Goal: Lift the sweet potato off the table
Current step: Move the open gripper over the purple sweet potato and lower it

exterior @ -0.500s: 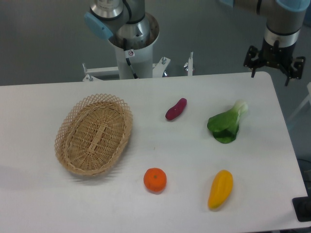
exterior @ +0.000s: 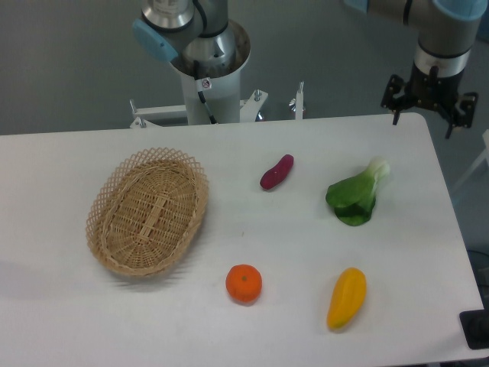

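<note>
— Where's the claw?

— My black two-finger gripper [exterior: 429,103] hangs over the far right corner of the white rounded table [exterior: 229,321], fingers spread wide, holding nothing.

— And the target?

— The small dark-purple finger-shaped sweet potato [exterior: 276,172] lies well left of the claw in the picture and nearer the camera, on bare tabletop. The green leafy bok choy [exterior: 356,195] sits between them, closer to the claw.

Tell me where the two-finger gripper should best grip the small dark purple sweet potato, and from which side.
Probably at its thick middle, coming straight down from above. The small dark purple sweet potato lies flat on the white table, slanting from lower left to upper right, with tapered ends. The fingers should close across its narrow width. Nothing crowds it. The two-finger gripper hangs open over the far right corner.
</note>
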